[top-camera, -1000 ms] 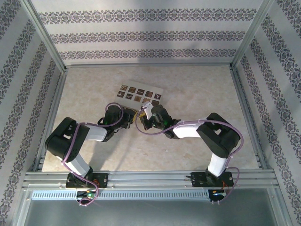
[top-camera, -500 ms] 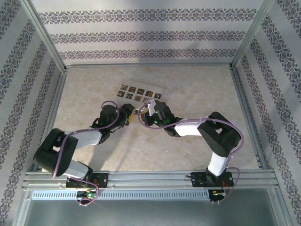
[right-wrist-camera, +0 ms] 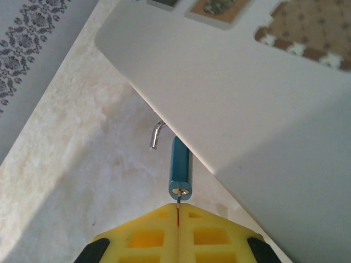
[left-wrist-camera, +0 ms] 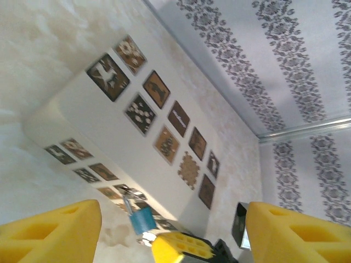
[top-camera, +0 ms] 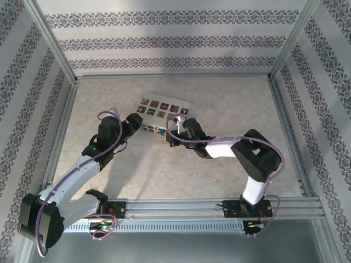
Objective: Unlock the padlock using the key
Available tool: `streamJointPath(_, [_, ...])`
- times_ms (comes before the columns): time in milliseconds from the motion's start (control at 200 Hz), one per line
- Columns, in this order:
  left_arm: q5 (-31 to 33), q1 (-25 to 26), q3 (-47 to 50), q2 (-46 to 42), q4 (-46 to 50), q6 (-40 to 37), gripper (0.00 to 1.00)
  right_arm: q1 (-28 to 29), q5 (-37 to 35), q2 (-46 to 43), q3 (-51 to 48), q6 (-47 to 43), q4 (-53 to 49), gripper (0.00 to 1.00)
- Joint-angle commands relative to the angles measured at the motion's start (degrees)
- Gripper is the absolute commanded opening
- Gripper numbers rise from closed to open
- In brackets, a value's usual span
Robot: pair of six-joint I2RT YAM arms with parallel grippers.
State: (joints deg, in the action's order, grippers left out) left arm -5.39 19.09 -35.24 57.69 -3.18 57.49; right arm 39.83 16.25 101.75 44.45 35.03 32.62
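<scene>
Right off the tips of the right pincer (right-wrist-camera: 178,211), got the blue padlock (right-wrist-camera: 180,164) held up off the worktop (right-wrist-camera: 71,181), tucked against the white picture card's (right-wrist-camera: 247,98) edge. Clamped shut on the key (right-wrist-camera: 178,203) there, blade straight into the keyhole. Over at the left pincer (left-wrist-camera: 173,230), wide open and gripping nothing, can see the padlock ahead, between the fingers (left-wrist-camera: 49,233) but touching neither.

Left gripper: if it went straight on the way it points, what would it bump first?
Probably the white picture card, straight ahead of the left gripper's open jaws; depth is hard to judge.
</scene>
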Motion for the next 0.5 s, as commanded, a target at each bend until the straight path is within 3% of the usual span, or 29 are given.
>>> streamJointPath(0, [3.2, -1.3, -0.9, -0.8, 7.2, -5.4, 0.7, -0.9, 1.7, 1.0, -0.8, 6.3, -0.4, 0.0])
streamJointPath(330, [2.6, -3.4, -2.2, -0.1, 7.2, -8.6, 0.77, -1.6, 1.8, 2.9, -0.5, 10.6, -1.7, 0.0])
streamJointPath(495, [-1.2, -6.0, -3.3, 2.1, 6.3, -10.6, 0.81, -1.5, 2.1, 2.9, -0.3, 10.2, -1.7, 0.04])
